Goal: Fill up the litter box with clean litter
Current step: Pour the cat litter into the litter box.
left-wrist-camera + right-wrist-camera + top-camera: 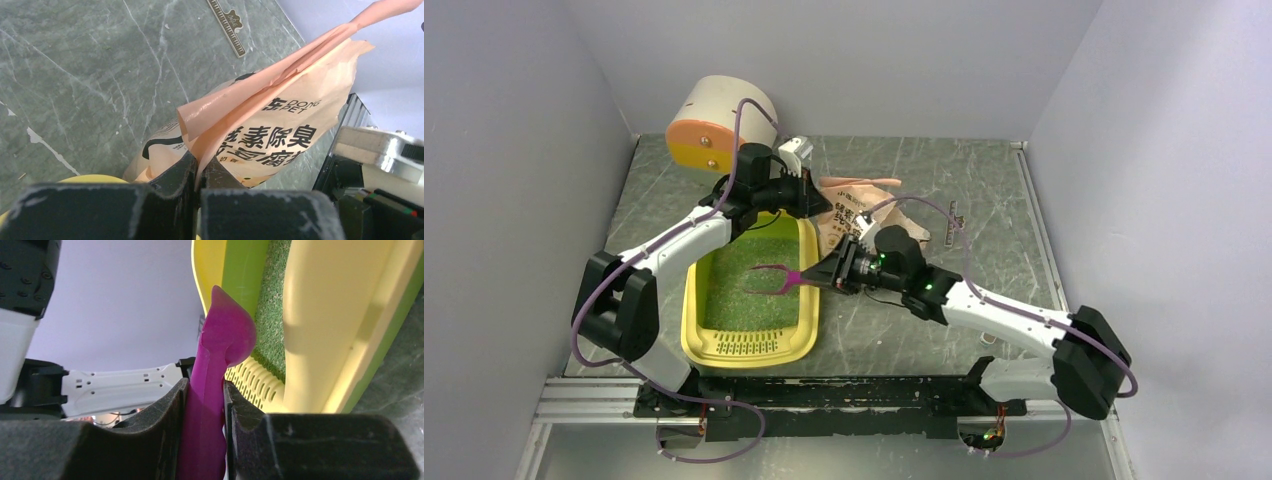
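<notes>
the filling looks mostly done: the clean litter (739,305) covers the floor of the litter box (690,318) in a fairly even, speckled green layer, so probably only levelling remains. the yellow box sits on the counter (984,200) at about 8 o'clock from its middle, grille end toward the arm bases. the left fingers (170,180) pinch the edge of the pink-beige bag (280,135), at the box's 1 o'clock. the right fingers (160,415) clamp the handle of the magenta scoop (220,340), its tines over the litter.
</notes>
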Controlling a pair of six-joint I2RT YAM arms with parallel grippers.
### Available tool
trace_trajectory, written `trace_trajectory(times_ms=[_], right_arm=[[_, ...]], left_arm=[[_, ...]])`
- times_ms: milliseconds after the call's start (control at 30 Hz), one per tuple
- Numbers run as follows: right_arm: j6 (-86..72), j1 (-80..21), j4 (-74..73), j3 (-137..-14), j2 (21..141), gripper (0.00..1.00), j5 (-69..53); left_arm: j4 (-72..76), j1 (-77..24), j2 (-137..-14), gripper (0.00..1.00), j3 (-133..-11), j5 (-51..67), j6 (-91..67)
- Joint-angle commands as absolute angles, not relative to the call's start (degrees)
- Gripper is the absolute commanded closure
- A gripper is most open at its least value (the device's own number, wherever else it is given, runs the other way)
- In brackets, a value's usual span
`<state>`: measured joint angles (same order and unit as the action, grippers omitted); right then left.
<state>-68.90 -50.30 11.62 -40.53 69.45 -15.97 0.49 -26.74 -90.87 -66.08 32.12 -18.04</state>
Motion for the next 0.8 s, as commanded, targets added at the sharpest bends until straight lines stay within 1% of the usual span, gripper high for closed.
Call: trace_trajectory(times_ms=[0,167,267,367,467,533,767], right_arm=[[-64.4,-51.8,11.4,-45.9,73.5,1.0,-13.4],[-62.7,-53.1,11.4,-49.9,78.8,1.0,-15.9],[-62.3,-53.2,11.1,-49.8,79.1,1.0,-17.2],[-60.1,-53.1,6.6,-49.0,76.8,1.0,-16.2],[-57.7,-53.0,-0.8,-47.5,71.8,1.0,-11.3],[-57.8,-52.2,-2.0,-46.0,68.3,1.0,-11.2],[-56.0,-50.7,-7.7,-49.1,65.7,1.0,-10.5]], left_arm=[[3.6,-26.0,-87.9,0.95,-67.0,31.1,-19.8],[4.1,-25.6,-87.6,0.95,-66.9,31.8,-19.4],[3.7,-25.4,-87.9,0.95,-67.1,32.4,-19.0],[3.8,-25.4,-88.0,0.95,-67.2,33.4,-18.4],[3.1,-25.4,-88.1,0.95,-67.1,34.4,-17.2],[2.9,-25.4,-87.9,0.95,-66.9,34.6,-16.8],[3.4,-25.4,-86.9,0.95,-65.9,34.7,-16.9]])
